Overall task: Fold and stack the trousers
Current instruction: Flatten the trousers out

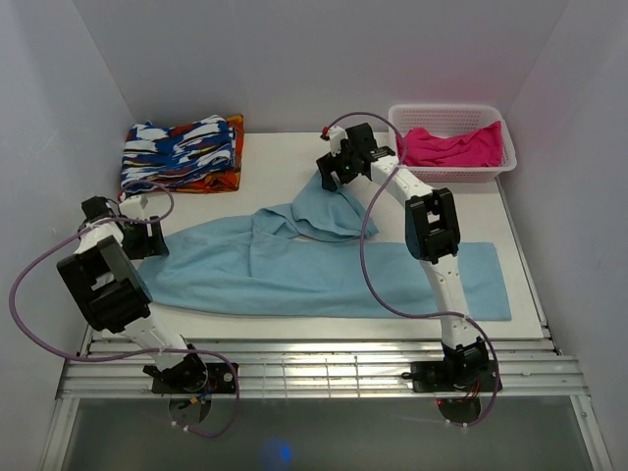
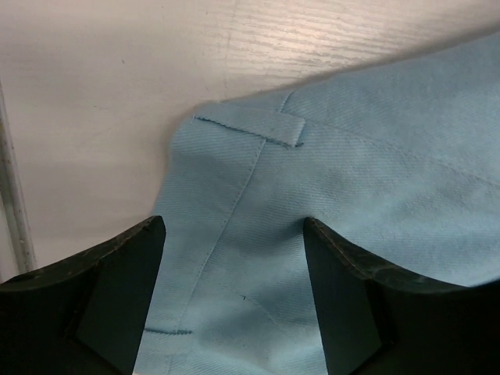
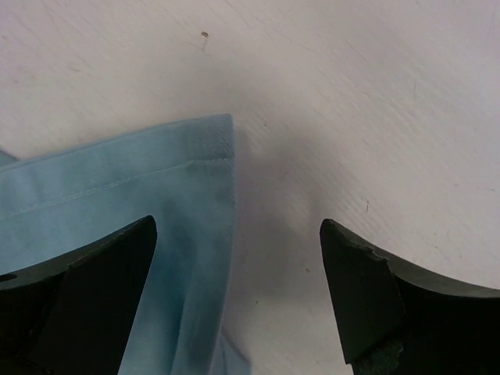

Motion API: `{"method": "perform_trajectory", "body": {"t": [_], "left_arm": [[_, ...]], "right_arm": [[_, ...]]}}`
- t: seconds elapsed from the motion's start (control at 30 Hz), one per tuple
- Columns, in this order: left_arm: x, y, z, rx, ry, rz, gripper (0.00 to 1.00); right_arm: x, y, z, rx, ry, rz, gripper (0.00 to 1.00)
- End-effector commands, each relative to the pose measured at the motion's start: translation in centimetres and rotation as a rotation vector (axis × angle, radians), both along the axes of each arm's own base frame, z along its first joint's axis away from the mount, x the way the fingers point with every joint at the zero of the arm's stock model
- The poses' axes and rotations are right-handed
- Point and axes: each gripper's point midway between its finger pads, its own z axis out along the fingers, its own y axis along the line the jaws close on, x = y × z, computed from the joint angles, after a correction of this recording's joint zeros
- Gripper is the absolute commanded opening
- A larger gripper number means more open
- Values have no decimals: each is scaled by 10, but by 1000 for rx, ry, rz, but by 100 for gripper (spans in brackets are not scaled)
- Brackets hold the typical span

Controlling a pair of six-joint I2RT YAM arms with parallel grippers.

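Trousers [image 1: 324,270] lie beneath the released left pincer [image 2: 233,234] and the released right pincer [image 3: 237,234], which may miss the hem corner [image 3: 211,141].

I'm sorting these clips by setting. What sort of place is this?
Probably a lab test cell for robot laundry folding: plain white walls box in a white table, left arm and right arm are bolted to a metal rail, and the trousers lie spread near a basket holding a pink garment.
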Motion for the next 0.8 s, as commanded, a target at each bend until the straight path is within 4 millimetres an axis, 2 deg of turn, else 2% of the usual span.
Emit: {"method": "perform_trajectory", "body": {"t": [0.0,0.03,0.07,0.1,0.13,0.17,0.2,0.23,0.27,0.3,0.33,0.4,0.43,0.47,0.5,0.53,0.57,0.6,0.63,0.67,0.7,0.73,0.77], "left_arm": [[13,7,-10,-5,3,54,80],[16,7,-11,-10,4,56,78],[16,7,-15,-18,16,63,75],[15,5,-21,-32,33,70,73],[14,3,-25,-42,46,75,64],[12,4,-29,-42,62,82,56],[8,7,-37,-30,92,101,39],[7,10,-41,-19,106,110,30],[4,11,-44,-14,118,114,18],[3,13,-47,-6,125,121,7],[1,15,-48,3,130,129,0],[-4,17,-50,3,136,135,0],[-4,19,-46,5,126,140,0],[-6,21,-45,11,121,143,0],[-6,24,-43,19,113,150,0],[-6,26,-40,32,105,150,0],[-6,30,-35,57,94,145,0],[-7,32,-33,67,89,146,0],[-8,34,-31,75,85,142,0],[-8,37,-27,93,77,142,0],[-9,40,-25,104,72,141,0],[-11,42,-23,111,71,139,0],[-12,45,-22,123,69,142,0]], "right_arm": [[23,8,7,26,-91,-10,76],[20,10,7,32,-84,9,66],[12,12,8,47,-59,33,44],[7,14,15,59,-54,48,33],[3,13,41,78,-78,65,22],[-4,6,45,84,-56,68,8],[-11,-7,74,99,-77,52,8],[-14,-6,104,122,-120,60,8],[-19,-25,104,120,-99,40,8],[-25,-37,119,116,-109,27,8],[-28,-61,154,111,-167,1,8],[-39,-99,161,69,-146,-60,8],[-46,-120,186,65,-183,-99,8],[-43,-160,189,44,-186,-181,8],[-51,-182,181,26,-160,-224,8],[-61,-206,196,16,-182,-277,8],[-63,-247,193,-17,-179,-361,8],[-74,-274,175,-39,-135,-418,8],[-84,-294,181,-47,-143,-464,8],[-93,-329,174,-68,-124,-539,8],[-101,-345,167,-91,-113,-569,8],[-120,-374,154,-113,-84,-633,8],[-129,-389,148,-128,-74,-666,8]]}}
